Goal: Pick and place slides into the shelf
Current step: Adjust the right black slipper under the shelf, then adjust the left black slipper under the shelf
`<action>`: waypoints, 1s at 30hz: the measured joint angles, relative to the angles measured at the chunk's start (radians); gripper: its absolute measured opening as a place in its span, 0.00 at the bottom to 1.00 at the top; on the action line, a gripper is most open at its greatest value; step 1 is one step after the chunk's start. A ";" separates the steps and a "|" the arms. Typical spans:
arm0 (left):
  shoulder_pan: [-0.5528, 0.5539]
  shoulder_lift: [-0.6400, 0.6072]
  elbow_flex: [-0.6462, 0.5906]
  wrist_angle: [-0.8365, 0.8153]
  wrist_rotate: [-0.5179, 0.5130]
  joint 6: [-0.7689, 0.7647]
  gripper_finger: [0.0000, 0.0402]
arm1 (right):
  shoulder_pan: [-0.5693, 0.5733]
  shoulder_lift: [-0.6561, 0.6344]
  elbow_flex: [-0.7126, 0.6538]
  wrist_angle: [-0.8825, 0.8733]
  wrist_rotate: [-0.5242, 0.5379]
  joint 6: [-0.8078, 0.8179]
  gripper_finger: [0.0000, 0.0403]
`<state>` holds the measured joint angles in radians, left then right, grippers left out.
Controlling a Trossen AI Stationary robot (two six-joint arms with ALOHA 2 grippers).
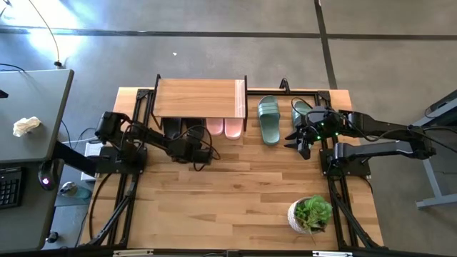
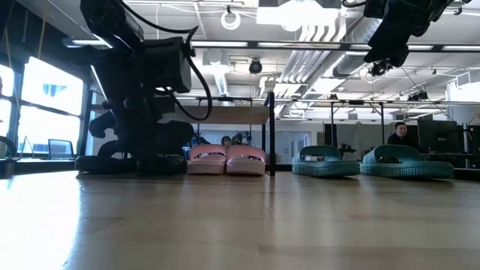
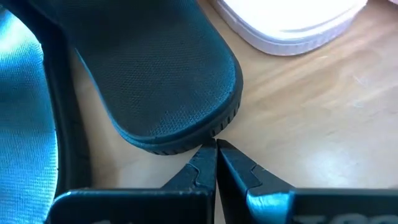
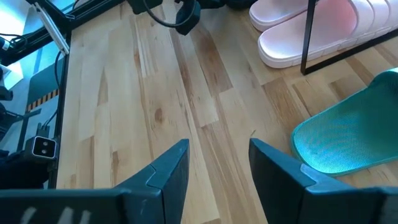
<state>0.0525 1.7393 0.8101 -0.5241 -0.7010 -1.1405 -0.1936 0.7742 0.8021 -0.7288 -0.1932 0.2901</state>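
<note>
Potted plant (image 1: 311, 214) at desk (image 1: 235, 193) 5 o'clock. Shelf (image 1: 201, 98) at 12 holds black slides (image 1: 183, 128) and pink slides (image 1: 224, 128); green slides (image 1: 269, 119) beside it. Left gripper (image 3: 216, 152) fingers together, at a black heel. Right gripper (image 1: 301, 140) fingers apart, empty.

We are seeing the shelf (image 1: 200, 96) hiding the front halves of the pink slides (image 1: 224, 127) and black slides (image 1: 182, 128), while the right arm is covering part of one green slide (image 1: 300, 111).
</note>
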 joint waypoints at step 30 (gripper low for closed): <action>-0.117 -0.095 0.037 -0.072 0.069 0.008 0.00 | 0.000 0.000 0.000 0.001 0.000 0.000 0.39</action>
<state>-0.0645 1.6441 0.8475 -0.5956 -0.6318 -1.1328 -0.1936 0.7742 0.8021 -0.7280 -0.1932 0.2901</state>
